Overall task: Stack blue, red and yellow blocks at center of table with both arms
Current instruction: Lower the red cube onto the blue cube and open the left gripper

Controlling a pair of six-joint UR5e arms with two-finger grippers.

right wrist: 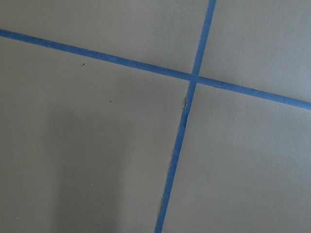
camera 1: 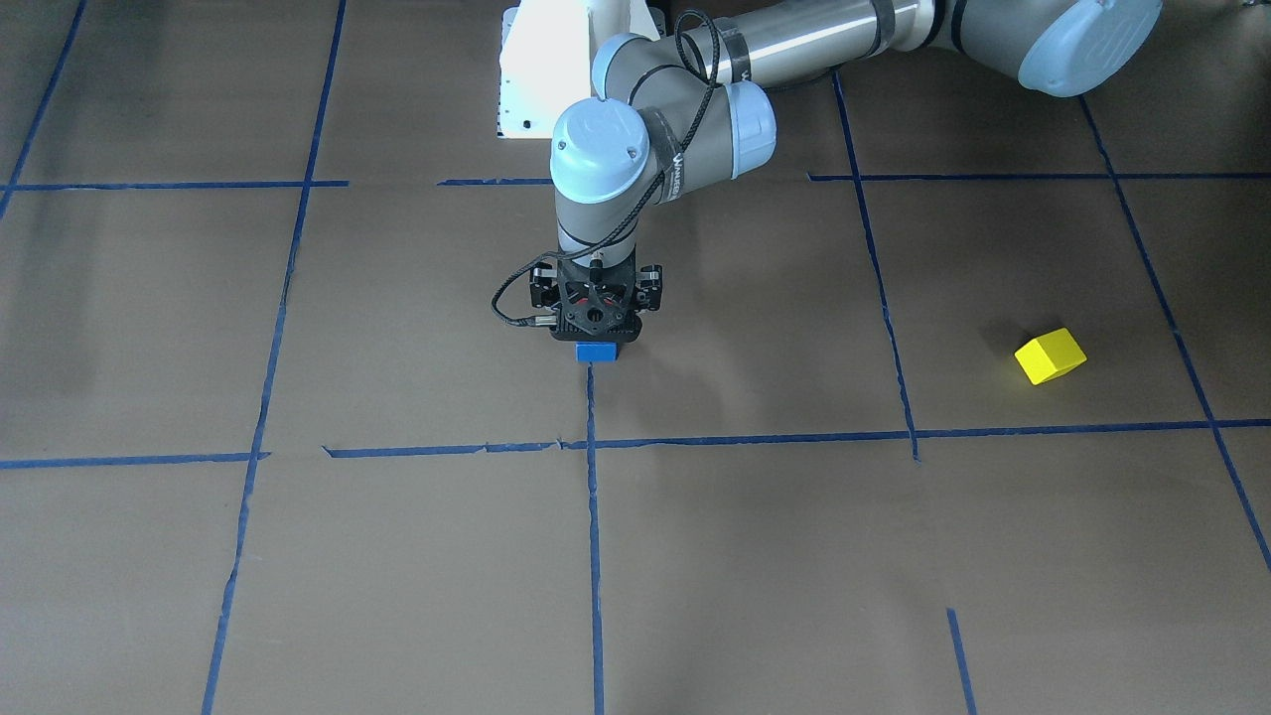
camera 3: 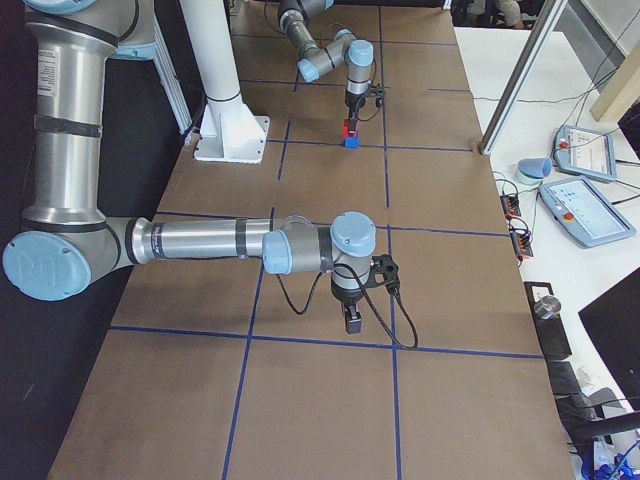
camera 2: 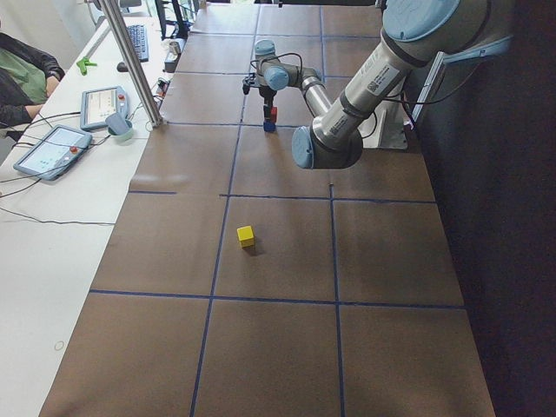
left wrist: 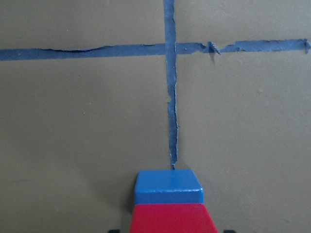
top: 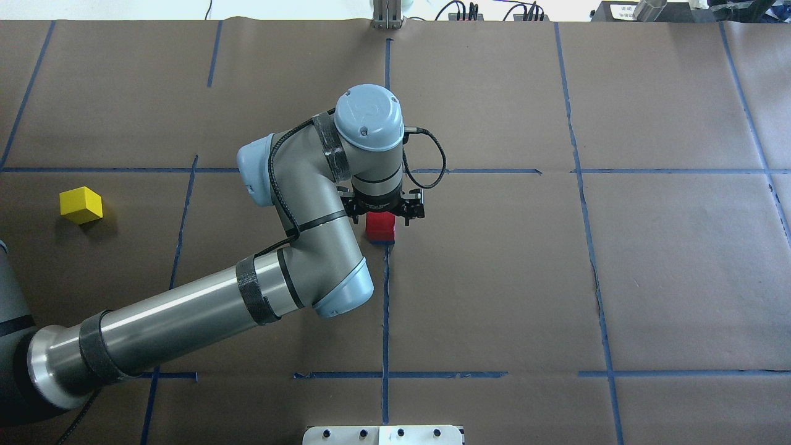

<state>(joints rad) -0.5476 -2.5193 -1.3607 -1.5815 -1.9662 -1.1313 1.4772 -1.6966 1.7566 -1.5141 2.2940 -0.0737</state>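
My left gripper [camera 1: 594,333] [top: 384,217] points straight down at the table's center and is opening over the red block [top: 380,226] [left wrist: 172,218]. The red block rests squarely on the blue block [camera 1: 597,352] [left wrist: 168,187], which sits on a tape line. Only slivers of the fingers show in the left wrist view. The yellow block [camera 1: 1050,356] [top: 80,204] [camera 2: 246,235] lies alone, far out on my left side. My right gripper [camera 3: 352,320] hangs above bare table on my right. It shows only in the exterior right view, so I cannot tell whether it is open or shut.
Brown paper with a blue tape grid [top: 385,309] covers the table. The white arm mount [camera 1: 541,70] [camera 3: 230,125] stands at the robot's edge. A side bench with tablets [camera 2: 52,148] [camera 3: 590,215] and a metal post [camera 2: 130,61] runs along the far side.
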